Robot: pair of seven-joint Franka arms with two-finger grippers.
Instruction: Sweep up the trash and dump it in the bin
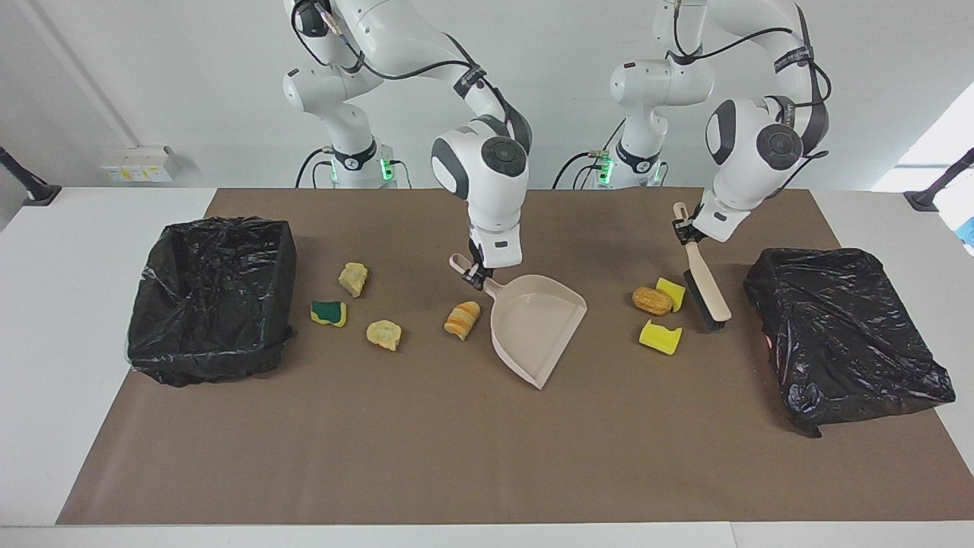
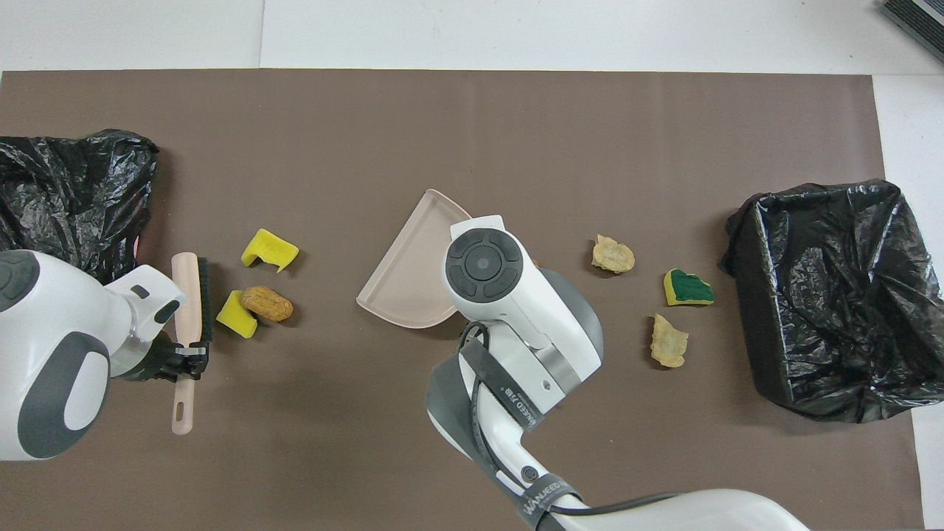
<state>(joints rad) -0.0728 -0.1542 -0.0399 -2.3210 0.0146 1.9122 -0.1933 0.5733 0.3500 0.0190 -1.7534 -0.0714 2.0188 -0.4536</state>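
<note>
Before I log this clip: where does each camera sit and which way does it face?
Facing view: high across the table, looking at the robots; both arms show whole, right gripper on the dustpan, left gripper on the brush.
Overhead view: above the robots' end, looking steeply down; only the forearms and wrists show.
Shared: dustpan, brush, trash, both bins.
</note>
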